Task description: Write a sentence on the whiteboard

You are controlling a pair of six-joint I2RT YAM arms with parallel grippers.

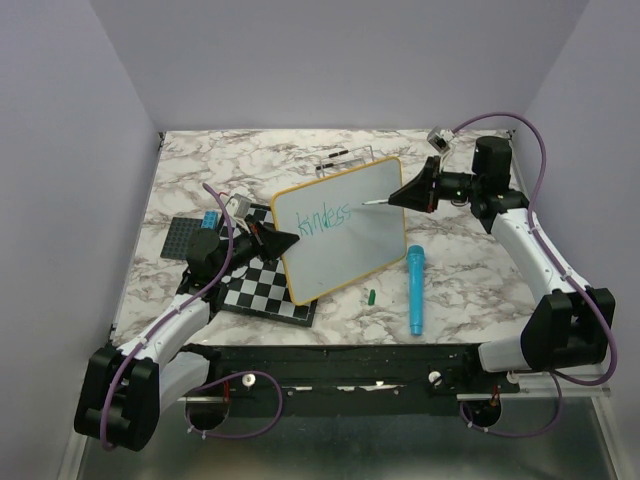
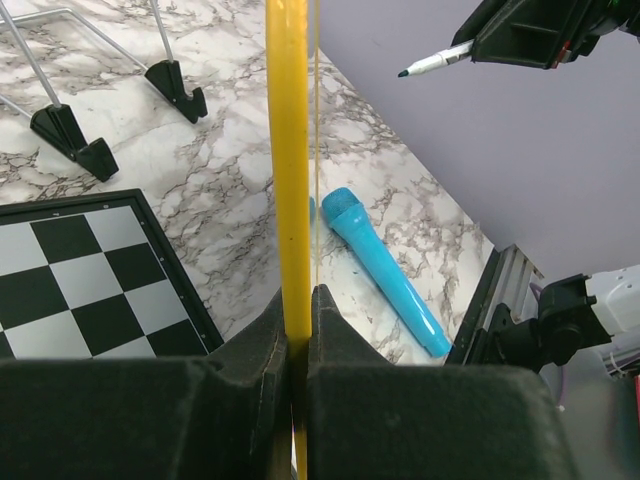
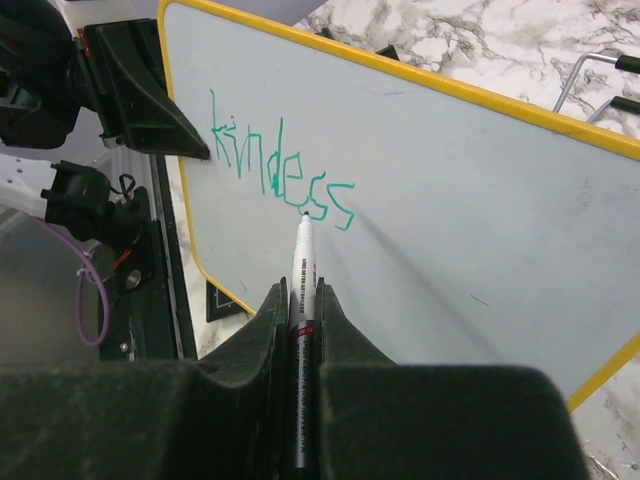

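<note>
The whiteboard (image 1: 345,245), white with a yellow frame, stands tilted up at mid-table. My left gripper (image 1: 290,240) is shut on its left edge; the yellow frame (image 2: 292,180) runs between the pads of the left gripper (image 2: 298,300). The sentence so written reads "kindess" in green (image 1: 326,217) (image 3: 280,175) on the whiteboard (image 3: 450,180). My right gripper (image 1: 397,199) (image 3: 300,290) is shut on a white marker (image 3: 303,260). Its tip points at the last letters. In the left wrist view the marker (image 2: 435,62) hangs a little off the board's face.
A blue toy microphone (image 1: 414,288) (image 2: 385,270) and a small green cap (image 1: 370,296) lie in front of the board. A checkered board (image 1: 262,290) (image 2: 80,270) lies under its left corner, a dark baseplate (image 1: 185,235) beyond. A wire stand (image 1: 345,157) sits behind.
</note>
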